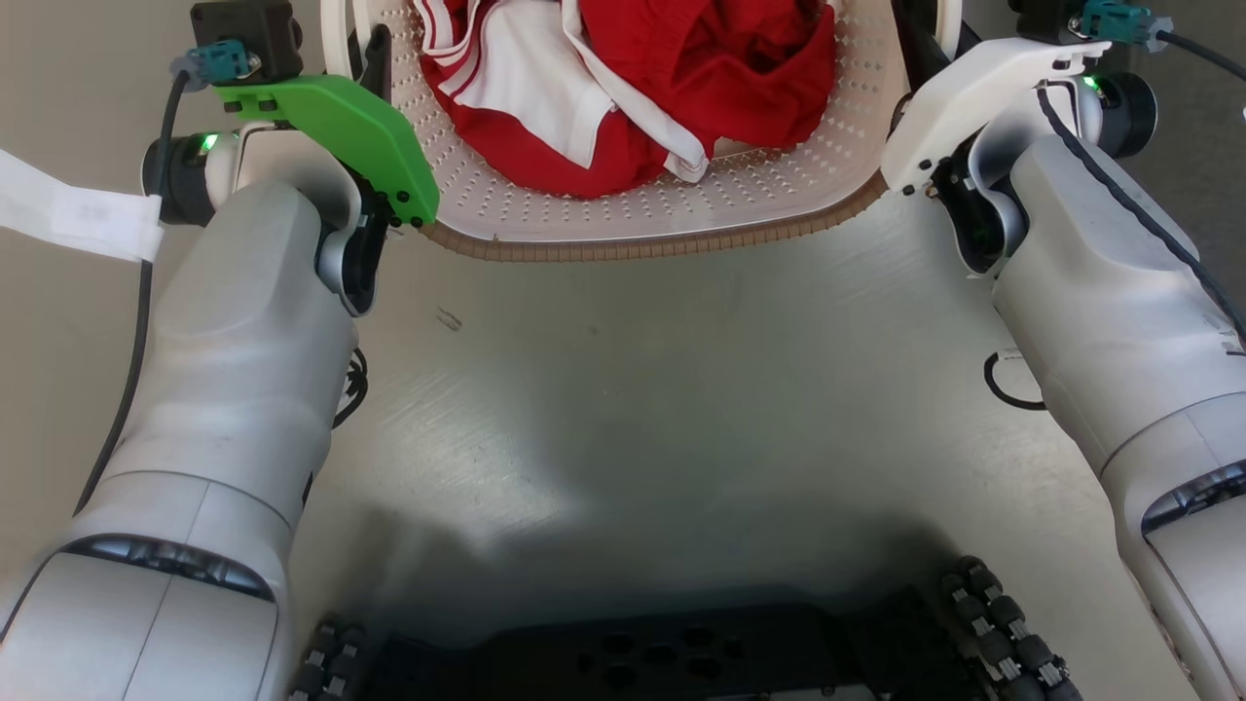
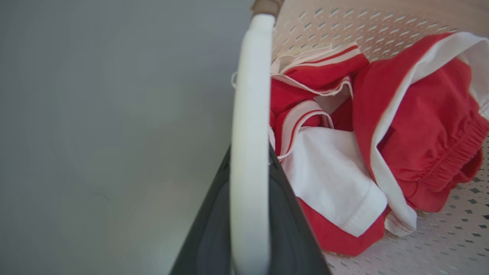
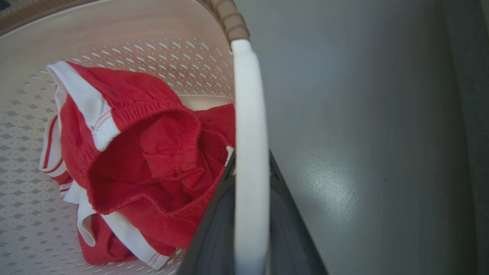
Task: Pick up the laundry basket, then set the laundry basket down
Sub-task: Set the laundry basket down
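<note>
The laundry basket (image 1: 623, 219) sits at the top of the head view, just in front of the robot and between its two arms. It has red and white clothes (image 1: 681, 88) in it. I cannot tell if its bottom is on the floor (image 1: 633, 409) or a little above it.

The basket has a white handle on each side. The left fingers (image 2: 284, 221) are closed on the left handle (image 2: 250, 95), with one finger on each side of it. The right fingers (image 3: 214, 229) grip the right handle (image 3: 248, 95) the same way.

So both sides look held, and I think the job now is to carry the basket and put it down. To do this well, both arms should go up or down together and at the same speed. Then the basket stays flat and the clothes stay inside. The arms should not pull apart or push in, because the handles could bend or slip out. Go slowly. The fingers should let go only when the whole bottom rests flat on the floor.
</note>
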